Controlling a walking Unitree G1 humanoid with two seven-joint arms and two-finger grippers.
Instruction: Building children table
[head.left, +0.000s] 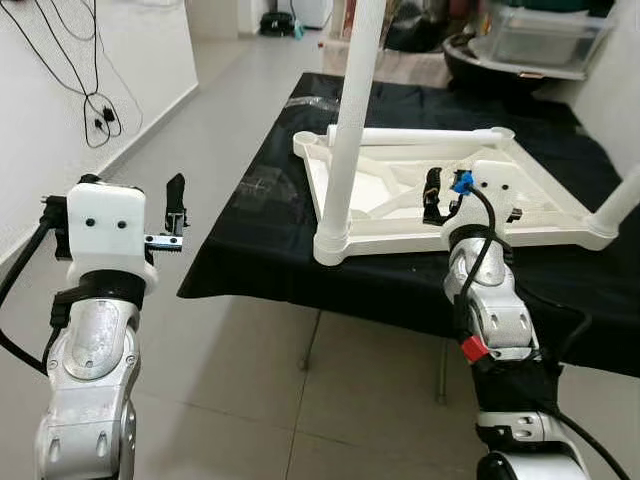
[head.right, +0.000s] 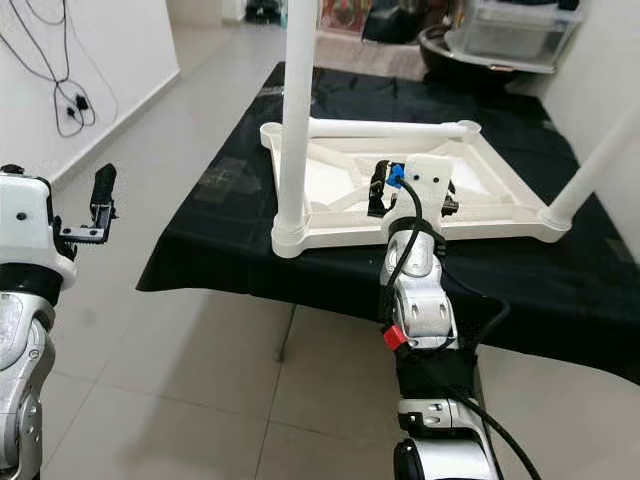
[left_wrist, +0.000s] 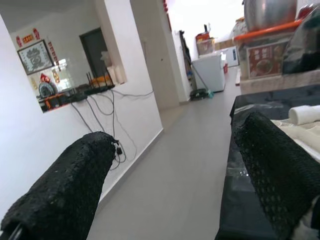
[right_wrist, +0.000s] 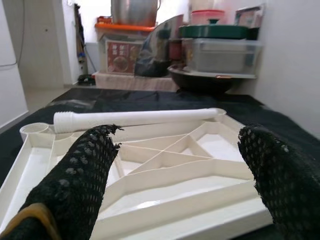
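A white plastic table top (head.left: 400, 240) lies upside down on a black-covered table (head.left: 250, 250). One white leg (head.left: 350, 120) stands upright in its near left corner. A second leg (head.left: 622, 200) leans out of the near right corner. A loose leg (right_wrist: 135, 119) rests along the far rim. My right gripper (head.left: 472, 205) hovers open well above the top's near edge, nothing between its fingers. My left gripper (head.left: 175, 215) is open and empty, held in the air off the table's left side, above the floor.
Plastic bins (head.left: 545, 35) and a dark pot (head.right: 480, 50) stand behind the table. A white wall with hanging cables (head.left: 95, 110) runs along the left. Tiled floor (head.left: 260, 400) lies between me and the table.
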